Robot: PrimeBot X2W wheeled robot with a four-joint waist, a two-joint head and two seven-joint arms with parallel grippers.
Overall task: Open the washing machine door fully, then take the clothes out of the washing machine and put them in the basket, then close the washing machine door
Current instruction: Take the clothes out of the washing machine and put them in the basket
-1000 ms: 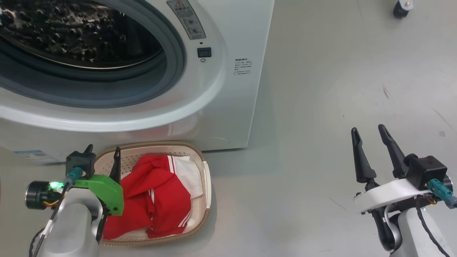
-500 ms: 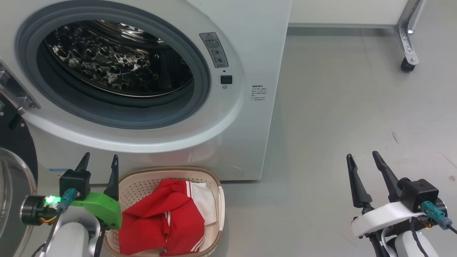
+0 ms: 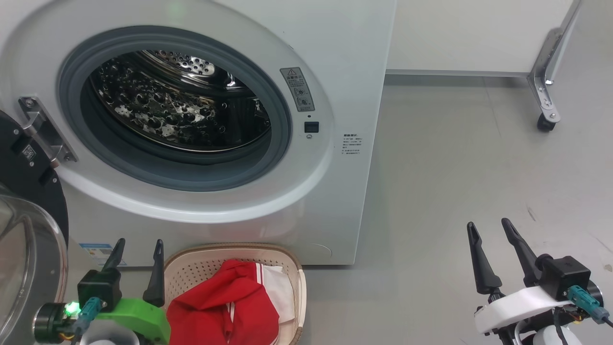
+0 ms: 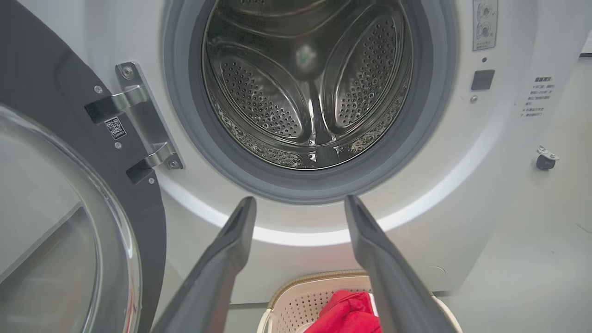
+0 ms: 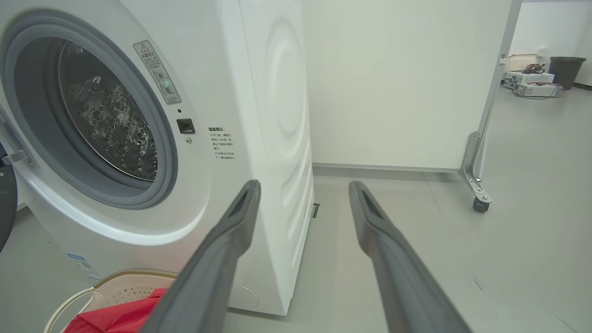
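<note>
The white washing machine [image 3: 335, 57] stands with its steel drum [image 3: 177, 105] bare of clothes. Its door [image 3: 28, 230] hangs swung wide at the left, black rim and clear glass bowl [image 4: 51, 231] facing me. On the floor below the opening sits the cream basket [image 3: 282, 261], holding the red striped clothes [image 3: 220, 306] and a white piece [image 3: 280, 292]. My left gripper [image 3: 137, 243] is open, fingers pointing up just left of the basket, between it and the door. My right gripper [image 3: 488, 225] is open over bare floor, well to the right of the machine.
A white panel on a metal leg with a caster [image 3: 546, 122] stands at the back right. Grey floor [image 3: 455, 191] spreads right of the machine. A far doorway shows a dark bin [image 5: 565, 69] and boxes.
The camera has tilted up, so the whole drum opening, the hinge and the open door came into the picture. Both grippers stay open and have moved up a little, still beside the basket and over the floor.
</note>
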